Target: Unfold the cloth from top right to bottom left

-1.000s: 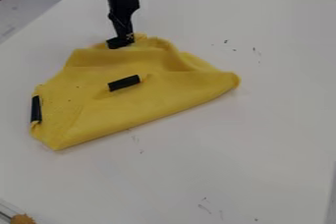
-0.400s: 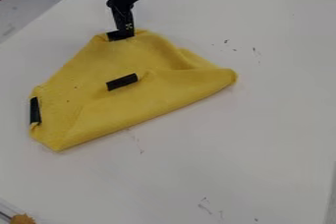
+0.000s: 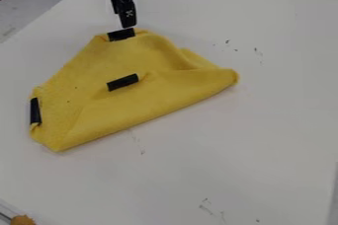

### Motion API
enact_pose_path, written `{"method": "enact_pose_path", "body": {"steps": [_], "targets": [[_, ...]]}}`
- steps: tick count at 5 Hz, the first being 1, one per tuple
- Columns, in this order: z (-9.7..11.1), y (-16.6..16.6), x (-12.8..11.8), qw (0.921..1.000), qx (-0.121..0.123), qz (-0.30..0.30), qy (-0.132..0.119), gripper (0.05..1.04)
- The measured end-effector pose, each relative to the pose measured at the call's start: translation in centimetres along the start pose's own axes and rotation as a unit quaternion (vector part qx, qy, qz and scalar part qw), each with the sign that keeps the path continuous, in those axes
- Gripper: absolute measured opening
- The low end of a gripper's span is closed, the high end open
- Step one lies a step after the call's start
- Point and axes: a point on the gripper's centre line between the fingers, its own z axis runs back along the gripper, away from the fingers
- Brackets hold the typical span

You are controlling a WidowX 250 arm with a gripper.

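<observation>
Yellow folded cloth (image 3: 125, 110): likely light, limp; best pinch, black rectangular middle tab (image 3: 123, 82). My black hand (image 3: 129, 25): released

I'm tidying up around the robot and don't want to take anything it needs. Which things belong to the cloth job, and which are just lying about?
Part of the job:
- yellow cloth, with three black strips on it
- gripper, above the cloth's upper edge

Just lying about:
- orange-brown item, bottom left corner
</observation>
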Motion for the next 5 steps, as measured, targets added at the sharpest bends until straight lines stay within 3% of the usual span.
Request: {"method": "enact_pose_path", "body": {"steps": [1,2,3,4,5], "targets": [[0.6,-0.2,0.5,0.9991,-0.012,0.034,0.021,1.004],[-0.9,-3.2,2.1,0.9933,-0.01,0.091,0.07,1.0],[0.8,-5.8,4.8,0.9909,0.021,0.114,0.068,1.0],[1.3,-7.2,5.3,0.9877,0.044,0.135,0.065,1.0],[0.3,-8.2,5.8,0.9878,0.046,0.134,0.065,1.0]]}}
